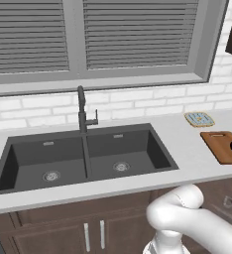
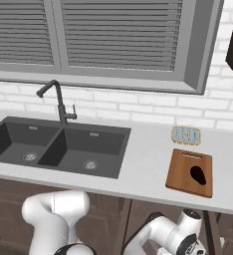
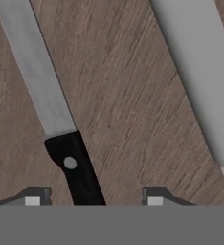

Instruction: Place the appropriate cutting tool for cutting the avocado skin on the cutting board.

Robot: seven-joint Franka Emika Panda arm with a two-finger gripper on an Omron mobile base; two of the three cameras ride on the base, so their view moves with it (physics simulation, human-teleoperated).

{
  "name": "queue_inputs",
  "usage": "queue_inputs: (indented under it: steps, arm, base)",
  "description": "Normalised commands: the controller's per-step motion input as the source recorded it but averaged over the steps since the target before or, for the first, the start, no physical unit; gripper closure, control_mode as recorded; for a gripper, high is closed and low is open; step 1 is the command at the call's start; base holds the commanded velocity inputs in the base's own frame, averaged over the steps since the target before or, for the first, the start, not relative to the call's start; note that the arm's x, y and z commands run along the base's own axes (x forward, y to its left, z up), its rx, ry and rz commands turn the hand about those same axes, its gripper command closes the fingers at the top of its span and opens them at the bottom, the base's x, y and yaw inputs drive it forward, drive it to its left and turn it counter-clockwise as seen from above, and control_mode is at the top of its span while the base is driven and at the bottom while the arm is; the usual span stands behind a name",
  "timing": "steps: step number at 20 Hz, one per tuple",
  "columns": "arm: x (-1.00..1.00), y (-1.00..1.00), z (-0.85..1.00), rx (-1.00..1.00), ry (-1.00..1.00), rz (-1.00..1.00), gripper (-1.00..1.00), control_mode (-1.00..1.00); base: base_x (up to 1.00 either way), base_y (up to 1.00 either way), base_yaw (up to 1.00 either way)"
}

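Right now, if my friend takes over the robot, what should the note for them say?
Gripper: open, its fingertips standing on either side of the knife's black handle, not closed on it.
Knife: lying on a brown wooden surface, beside a pale grey object I cannot identify.
Cutting board: on the counter right of the sink, with the avocado on it.
Done: the gripper is lined up over the handle.
Left: grip the knife, lift it, and set it on the board.

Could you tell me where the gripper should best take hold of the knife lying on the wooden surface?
Grip the knife by its black riveted handle, not the flat grey blade. The handle already lies between the open gripper fingertips, so closing across its narrow width from straight above looks best.
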Motion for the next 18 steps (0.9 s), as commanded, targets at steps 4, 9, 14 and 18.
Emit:
queue_inputs:
  steps: [4,9,14,18]
  arm:
    - [0.00,0.04,-0.32,0.02,0.00,0.04,-1.00,-1.00]
    - [0.00,0.04,-0.57,0.03,0.00,0.05,-1.00,-1.00]
    - [-0.08,0.03,-0.81,0.07,-0.05,0.05,-1.00,-1.00]
    - [-0.06,0.14,-0.76,0.02,-0.06,0.03,-1.00,-1.00]
  base:
    - [0.00,0.00,0.00]
    - [0.00,0.00,0.00]
    - [0.00,0.00,0.00]
    - [0.00,0.00,0.00]
